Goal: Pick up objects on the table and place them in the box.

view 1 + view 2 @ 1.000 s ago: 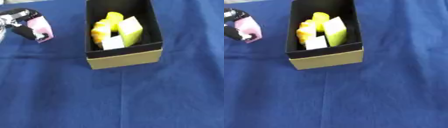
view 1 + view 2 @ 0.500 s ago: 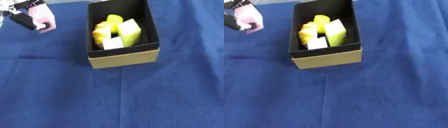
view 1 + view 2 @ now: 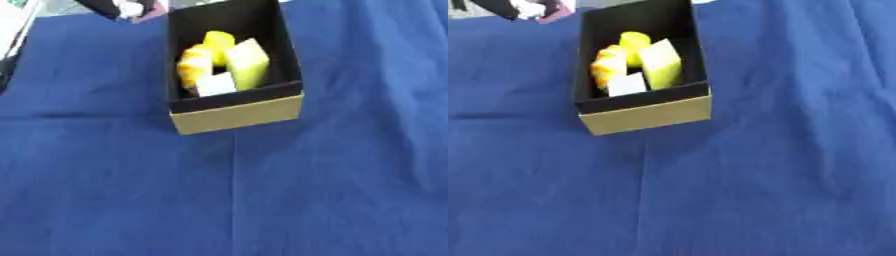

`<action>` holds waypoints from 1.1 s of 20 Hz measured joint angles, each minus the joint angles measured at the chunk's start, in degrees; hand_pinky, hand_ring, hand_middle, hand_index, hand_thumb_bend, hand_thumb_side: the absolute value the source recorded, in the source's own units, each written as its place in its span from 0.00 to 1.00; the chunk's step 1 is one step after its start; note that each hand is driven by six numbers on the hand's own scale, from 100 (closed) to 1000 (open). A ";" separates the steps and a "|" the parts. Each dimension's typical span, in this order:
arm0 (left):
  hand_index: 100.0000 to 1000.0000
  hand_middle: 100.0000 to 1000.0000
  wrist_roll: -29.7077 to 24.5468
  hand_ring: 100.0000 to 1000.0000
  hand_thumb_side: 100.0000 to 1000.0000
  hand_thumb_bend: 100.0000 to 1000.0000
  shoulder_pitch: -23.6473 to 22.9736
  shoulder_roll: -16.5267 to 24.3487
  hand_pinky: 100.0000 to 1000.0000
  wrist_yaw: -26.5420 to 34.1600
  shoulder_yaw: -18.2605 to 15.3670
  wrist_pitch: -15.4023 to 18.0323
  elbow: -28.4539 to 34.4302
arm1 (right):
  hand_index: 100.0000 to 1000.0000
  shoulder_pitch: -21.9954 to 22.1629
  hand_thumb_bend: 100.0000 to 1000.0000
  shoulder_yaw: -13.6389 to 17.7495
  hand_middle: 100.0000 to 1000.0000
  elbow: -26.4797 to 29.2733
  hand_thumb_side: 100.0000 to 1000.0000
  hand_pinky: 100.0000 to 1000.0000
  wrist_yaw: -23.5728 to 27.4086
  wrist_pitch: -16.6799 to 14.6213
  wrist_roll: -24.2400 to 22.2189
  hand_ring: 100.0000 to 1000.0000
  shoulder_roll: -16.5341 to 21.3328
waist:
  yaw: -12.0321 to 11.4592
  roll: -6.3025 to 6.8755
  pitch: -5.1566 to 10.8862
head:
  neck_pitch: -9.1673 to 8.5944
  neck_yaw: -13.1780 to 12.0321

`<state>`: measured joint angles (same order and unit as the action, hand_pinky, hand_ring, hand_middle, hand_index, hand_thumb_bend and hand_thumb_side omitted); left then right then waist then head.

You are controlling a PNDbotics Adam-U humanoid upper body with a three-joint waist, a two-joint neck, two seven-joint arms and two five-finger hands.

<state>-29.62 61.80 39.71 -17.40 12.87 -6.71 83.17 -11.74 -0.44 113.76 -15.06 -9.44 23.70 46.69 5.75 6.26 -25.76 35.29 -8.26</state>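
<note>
A cardboard box [image 3: 238,115] with a black inside stands on the blue cloth at the upper middle. In it lie a pale yellow-green block [image 3: 248,64], a yellow round piece [image 3: 217,41], an orange-yellow thing [image 3: 194,66] and a small white block [image 3: 215,84]. My left hand [image 3: 107,6] shows at the top edge, just left of the box's far end, with its fingers curled round a pink and white object [image 3: 551,12]. Most of the hand is cut off by the picture's edge. My right hand shows in neither view.
The blue cloth [image 3: 262,190] covers the whole table, with a few creases right of the box. Something white [image 3: 12,22] lies at the top left corner, past the cloth's edge, and a dark shape [image 3: 3,75] shows at the left edge.
My left hand has carried the pink object up and to the right, from the cloth at the left to the box's far left corner. The box has stayed in place.
</note>
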 measured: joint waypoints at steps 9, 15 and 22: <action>0.79 0.57 -0.99 0.63 0.16 0.07 0.19 -4.81 0.81 -3.51 3.38 0.69 -5.44 | 0.71 -1.37 0.00 -0.29 0.65 0.00 0.02 0.70 1.29 -0.45 -1.18 0.75 0.03 | 1.22 0.84 0.01 | 0.03 -0.23; 0.87 0.72 -1.30 0.74 0.49 0.38 -0.03 -6.52 0.87 -7.11 3.98 2.36 -10.24 | 0.71 -1.42 0.00 -0.29 0.65 0.00 0.03 0.70 1.64 -0.45 -1.19 0.74 -0.03 | 1.56 0.88 0.01 | 0.04 0.05; 0.88 0.73 0.17 0.74 0.63 0.34 -0.47 -7.01 0.87 -8.93 3.79 3.80 -10.91 | 0.71 -1.53 0.00 -0.29 0.65 0.00 0.02 0.70 2.08 -0.40 -1.36 0.74 -0.07 | 1.15 0.55 0.47 | 0.56 0.45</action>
<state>-29.45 61.33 32.70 -26.33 16.65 -2.92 72.25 -13.27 -0.73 113.76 -12.97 -9.83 22.34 46.61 6.90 6.81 -25.29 35.86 -7.82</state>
